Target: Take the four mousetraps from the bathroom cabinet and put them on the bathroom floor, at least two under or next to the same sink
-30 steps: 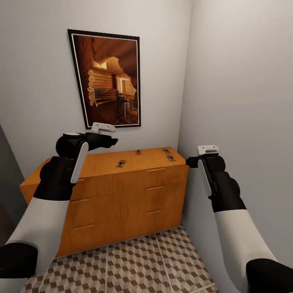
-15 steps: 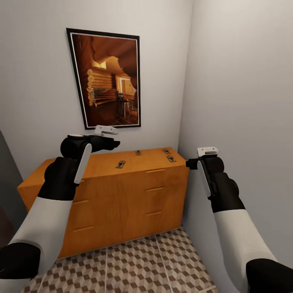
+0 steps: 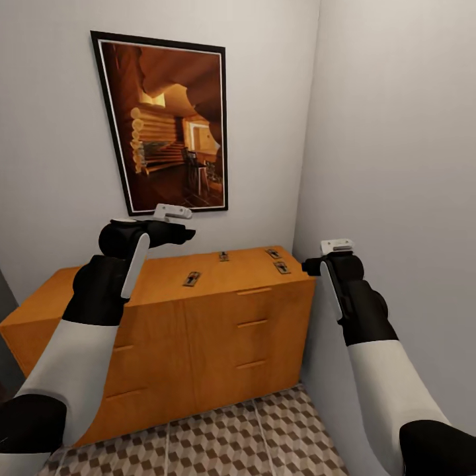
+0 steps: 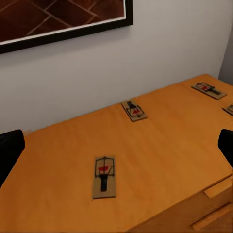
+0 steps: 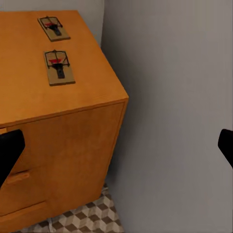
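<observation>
At the bottom of the head view a strip of the cube-patterned bathroom floor (image 3: 218,443) is seen, with nothing set on it yet. Above it, the two arms are held raised in front of the orange cabinet (image 3: 218,330). The left gripper (image 3: 186,233) hangs at the left centre of the frame, over the cabinet's top surface; the right gripper (image 3: 308,266) is at the right centre, just beside the cabinet's right front corner. In each wrist view the dark fingers (image 4: 10,150) (image 5: 9,150) are seen at opposite edges of the frame, so both pairs are judged to be spread wide, with nothing between them.

All four mousetraps lie flat on the top surface, well apart. The nearest mousetrap (image 3: 192,278) sits left of centre; the middle mousetrap (image 3: 223,256) lies further back by the wall. The corner mousetrap (image 3: 281,267) and the rear mousetrap (image 3: 273,252) are at the right end, to the right of the framed picture (image 3: 165,125) and near the side wall.

The step in hand is judged to be the reach for a first trap. It is best done by lowering the left fingers squarely over the nearest mousetrap (image 4: 104,176) and closing across its narrow sides, since so thin a piece may slide or be missed. The right fingers could be brought over the corner mousetrap (image 5: 58,66), with care taken of the wall close by.
</observation>
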You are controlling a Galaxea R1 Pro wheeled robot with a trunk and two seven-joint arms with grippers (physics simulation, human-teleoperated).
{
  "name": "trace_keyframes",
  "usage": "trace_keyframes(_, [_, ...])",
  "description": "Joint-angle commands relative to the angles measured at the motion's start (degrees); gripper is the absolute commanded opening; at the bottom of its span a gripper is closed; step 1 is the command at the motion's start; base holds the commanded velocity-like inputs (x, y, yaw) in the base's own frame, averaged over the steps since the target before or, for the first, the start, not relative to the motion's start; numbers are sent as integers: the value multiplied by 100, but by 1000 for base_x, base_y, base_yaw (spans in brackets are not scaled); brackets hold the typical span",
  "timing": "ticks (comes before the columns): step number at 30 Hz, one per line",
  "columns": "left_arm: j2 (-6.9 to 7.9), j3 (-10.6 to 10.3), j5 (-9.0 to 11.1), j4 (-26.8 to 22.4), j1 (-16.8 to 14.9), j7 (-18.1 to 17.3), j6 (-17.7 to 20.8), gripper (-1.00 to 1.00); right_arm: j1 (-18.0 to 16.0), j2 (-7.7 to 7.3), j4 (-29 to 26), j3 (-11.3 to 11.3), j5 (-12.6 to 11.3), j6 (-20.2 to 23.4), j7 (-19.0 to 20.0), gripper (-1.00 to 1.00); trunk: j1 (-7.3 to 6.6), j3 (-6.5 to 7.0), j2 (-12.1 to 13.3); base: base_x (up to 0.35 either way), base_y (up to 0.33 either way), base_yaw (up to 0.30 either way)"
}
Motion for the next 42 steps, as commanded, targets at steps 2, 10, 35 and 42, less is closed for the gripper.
trace_keyframes(2, [5,-6,33,-3,-6,15,23,100,-4,1,-4,4,44,31,18,100,3,-7,-3,319,0,0])
trace_keyframes(10, [4,-4,33,-2,-6,15,23,100,-4,7,1,11,43,31,16,100,3,-7,-3,321,0,0])
trace_keyframes(35, [13,-12,33,-3,-6,16,23,100,-4,214,284,13,25,31,5,100,3,-7,-3,322,0,0])
trace_keyframes(42, [7,-13,33,-3,-6,16,23,100,-4,219,376,5,-2,31,41,100,3,-7,-3,231,0,0])
